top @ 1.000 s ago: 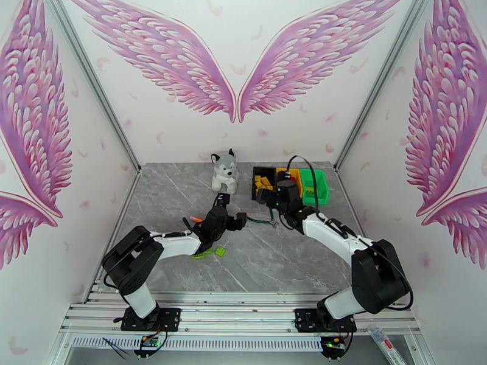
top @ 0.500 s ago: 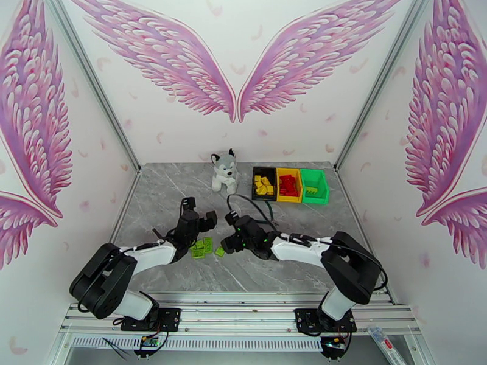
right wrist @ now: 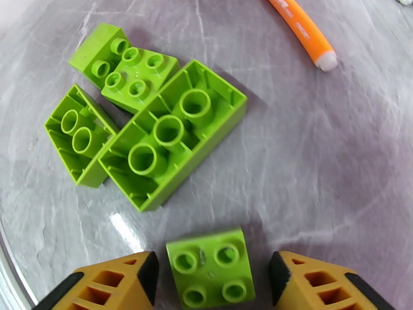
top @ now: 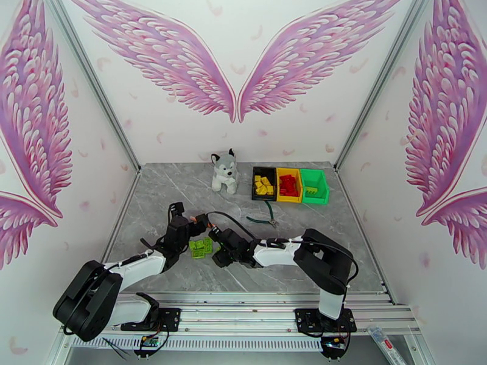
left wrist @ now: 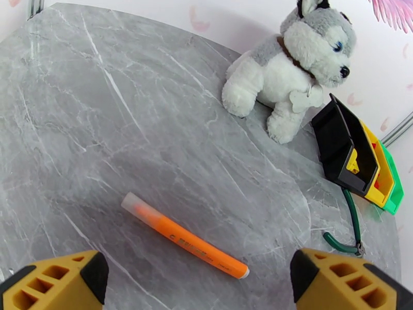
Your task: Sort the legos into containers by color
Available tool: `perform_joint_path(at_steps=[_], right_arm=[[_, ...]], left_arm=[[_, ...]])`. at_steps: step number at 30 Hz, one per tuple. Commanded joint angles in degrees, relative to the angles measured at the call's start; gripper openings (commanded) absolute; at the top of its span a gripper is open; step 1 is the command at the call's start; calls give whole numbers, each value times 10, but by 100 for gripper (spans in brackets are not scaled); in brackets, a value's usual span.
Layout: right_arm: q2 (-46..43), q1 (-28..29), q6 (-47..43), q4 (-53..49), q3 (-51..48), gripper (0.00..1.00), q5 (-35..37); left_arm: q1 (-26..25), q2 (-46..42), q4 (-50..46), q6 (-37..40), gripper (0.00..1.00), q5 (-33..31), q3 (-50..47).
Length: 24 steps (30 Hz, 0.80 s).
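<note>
Low over the surface, right gripper spread astride one green lego, untouched, left gripper spread wide.

Your grey marble table carries green bricks just ahead of the right gripper, one between its fingers. An orange pen, pliers, bins and a plush dog lie beyond.

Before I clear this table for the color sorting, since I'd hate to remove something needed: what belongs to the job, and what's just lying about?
Belongs to the job:
- lime green legos
- black bin
- yellow bin
- green bin

Just lying about:
- husky plush
- orange marker
- green-handled pliers
</note>
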Motion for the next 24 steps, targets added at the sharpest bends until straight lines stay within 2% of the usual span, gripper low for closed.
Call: perform_joint_path(at_steps=[1, 5, 13, 17, 20, 24], right_arm=[[28, 6, -2, -27, 17, 53, 27], [28, 6, 1, -25, 17, 48, 36], [14, 6, 3, -34, 13, 47, 45], [4, 4, 11, -32, 6, 32, 56], [-12, -2, 22, -21, -6, 24, 69], [-37, -30, 44, -8, -22, 22, 67]], left_arm=[[6, -17, -15, -1, 99, 2, -9], [7, -16, -17, 0, 99, 4, -9], [7, 0, -5, 0, 99, 21, -3], [4, 22, 6, -1, 99, 34, 7], [-3, 46, 21, -3, 99, 49, 18], [-26, 92, 46, -1, 99, 65, 44]])
